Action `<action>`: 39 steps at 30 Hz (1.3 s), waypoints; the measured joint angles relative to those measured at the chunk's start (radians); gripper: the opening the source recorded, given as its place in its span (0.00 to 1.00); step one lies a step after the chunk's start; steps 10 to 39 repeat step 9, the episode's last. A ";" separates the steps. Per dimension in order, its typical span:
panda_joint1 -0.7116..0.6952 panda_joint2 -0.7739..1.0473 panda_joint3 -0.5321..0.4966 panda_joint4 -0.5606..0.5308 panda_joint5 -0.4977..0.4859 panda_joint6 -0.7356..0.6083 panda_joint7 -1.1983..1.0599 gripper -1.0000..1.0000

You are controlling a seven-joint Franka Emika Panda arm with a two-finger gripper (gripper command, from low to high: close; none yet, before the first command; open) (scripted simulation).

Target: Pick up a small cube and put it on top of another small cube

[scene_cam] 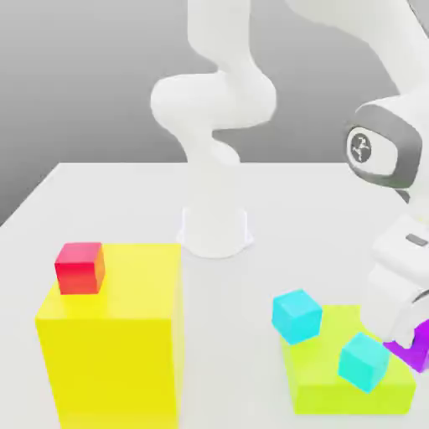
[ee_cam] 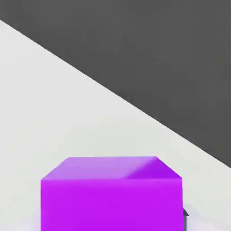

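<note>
The purple cube [scene_cam: 412, 355] is held up off the desk, toward the exterior view's right corner, just beside the low lime-green block [scene_cam: 327, 385]. The end effector [scene_cam: 409, 335] is down over it, narrowed onto the cube's sides and holding it; in the hand view the purple cube [ee_cam: 112, 194] looms directly below the camera.

By its look, the cube is a rigid, light block with flat, smooth faces. It should not deform, but smooth sides may slip if the grip is off-centre. Opposite flat faces, taken around the middle, seem the safest hold, and that appears to be the grip now.

Two cyan cubes crowd the area: one [scene_cam: 364, 362] lies tilted on the lime-green block close to the purple cube, the other [scene_cam: 297, 316] rests tilted at that block's far corner. The nearer one looks the likely obstacle, or the likely landing place, and its tilt would make a poor seat. A tall yellow block [scene_cam: 113, 352] with a red cube [scene_cam: 80, 268] on its top stands well apart toward the opposite corner.
</note>
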 joint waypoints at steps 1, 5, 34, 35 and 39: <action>-0.009 -0.034 -0.002 -0.025 0.015 -0.007 -0.049 0.00; -0.020 -0.012 -0.009 -0.086 -0.002 0.075 -0.107 0.00; -0.016 0.021 -0.015 -0.094 -0.020 0.114 -0.096 1.00; -0.016 0.021 -0.015 -0.094 -0.020 0.114 -0.096 1.00; -0.016 0.021 -0.015 -0.094 -0.020 0.114 -0.096 1.00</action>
